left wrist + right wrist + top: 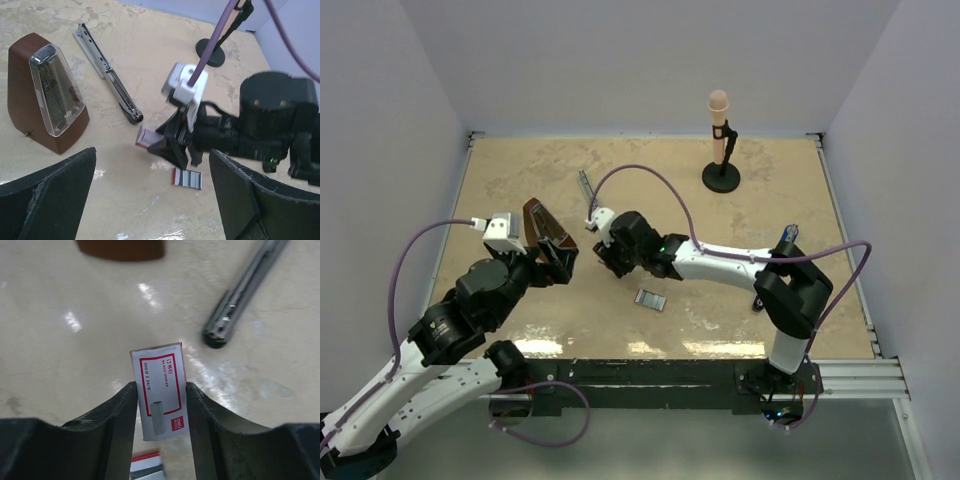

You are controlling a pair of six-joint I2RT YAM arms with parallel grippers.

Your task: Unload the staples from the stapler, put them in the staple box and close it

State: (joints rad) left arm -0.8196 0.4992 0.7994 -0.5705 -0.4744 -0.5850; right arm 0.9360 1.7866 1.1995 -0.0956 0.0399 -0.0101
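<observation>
Staples (189,179) flat on the tan table (520,170), silvery and ridged, just on the near side of the right gripper (160,387) and well apart from the stapler (107,75). Brown metronome (537,222) upright beside the left gripper (558,258), jaws spread fully wide, holding nothing. Stapler lying opened out farther back; right gripper partly closed, pinching a red-and-white box (159,397) by its two long sides.
</observation>
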